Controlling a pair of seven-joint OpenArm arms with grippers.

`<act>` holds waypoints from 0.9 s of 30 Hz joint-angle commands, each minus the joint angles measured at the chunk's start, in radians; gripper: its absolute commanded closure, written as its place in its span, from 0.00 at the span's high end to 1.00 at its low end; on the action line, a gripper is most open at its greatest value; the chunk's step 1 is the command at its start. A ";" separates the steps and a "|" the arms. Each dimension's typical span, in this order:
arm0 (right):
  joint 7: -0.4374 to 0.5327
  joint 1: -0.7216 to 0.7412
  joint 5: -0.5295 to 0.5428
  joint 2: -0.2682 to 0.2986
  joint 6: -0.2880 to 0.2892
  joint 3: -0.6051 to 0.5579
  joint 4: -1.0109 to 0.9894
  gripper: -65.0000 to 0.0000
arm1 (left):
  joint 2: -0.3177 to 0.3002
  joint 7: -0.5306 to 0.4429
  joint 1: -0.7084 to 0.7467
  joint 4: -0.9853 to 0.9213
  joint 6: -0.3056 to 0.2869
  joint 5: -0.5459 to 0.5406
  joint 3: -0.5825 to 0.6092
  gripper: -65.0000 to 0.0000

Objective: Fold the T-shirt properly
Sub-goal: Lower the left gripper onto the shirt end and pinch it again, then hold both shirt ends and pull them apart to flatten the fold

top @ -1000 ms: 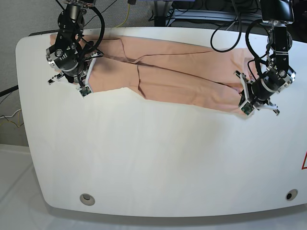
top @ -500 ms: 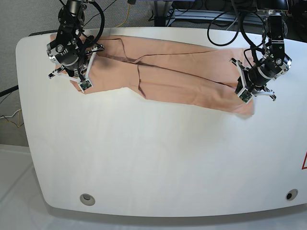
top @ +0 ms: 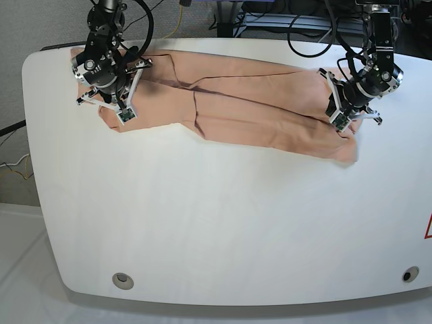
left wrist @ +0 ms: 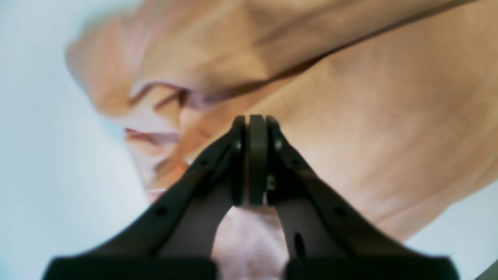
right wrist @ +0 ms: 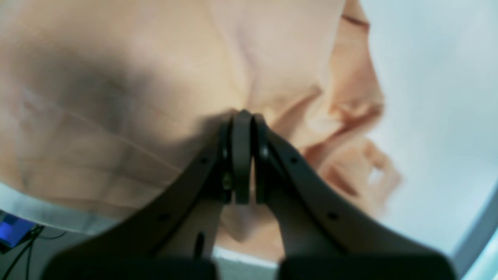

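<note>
The peach T-shirt (top: 256, 108) lies folded into a long wrinkled band across the far part of the white table (top: 216, 229). My left gripper (top: 354, 101) hovers over the band's right end, jaws shut; in the left wrist view its tips (left wrist: 252, 120) meet just above the fabric (left wrist: 389, 116) with no cloth between them. My right gripper (top: 108, 88) is over the band's left end, also shut. In the right wrist view its closed tips (right wrist: 243, 116) hover above puckered cloth (right wrist: 116, 77) without pinching it. The shirt's right corner sticks out toward the front beside the left gripper.
Two round holes (top: 122, 279) (top: 406, 275) sit near the table's front edge. Cables and equipment (top: 270, 17) hang beyond the far edge. A red mark (top: 428, 226) shows at the right border.
Both shut grippers have moved from the shirt's front edge toward the far side, over the fabric. The shirt itself has kept its place and shape.
</note>
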 commanded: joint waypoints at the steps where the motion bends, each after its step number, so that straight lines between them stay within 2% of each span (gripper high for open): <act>1: 0.031 -0.002 0.000 0.003 -0.001 0.000 -0.018 0.00 | -0.007 -0.016 -0.006 -0.027 0.001 -0.007 -0.005 0.01; 6: 0.060 0.004 -0.002 0.005 -0.001 0.003 -0.086 0.00 | -0.007 -0.026 -0.015 -0.115 0.001 -0.008 -0.005 0.01; 15: 0.136 0.042 -0.002 0.006 -0.001 0.004 -0.196 0.00 | -0.009 -0.120 -0.041 -0.213 0.002 -0.008 -0.004 0.01; 27: 0.152 0.148 -0.002 0.006 -0.001 0.001 -0.281 0.00 | -0.012 -0.120 -0.107 -0.250 0.002 -0.008 -0.004 0.01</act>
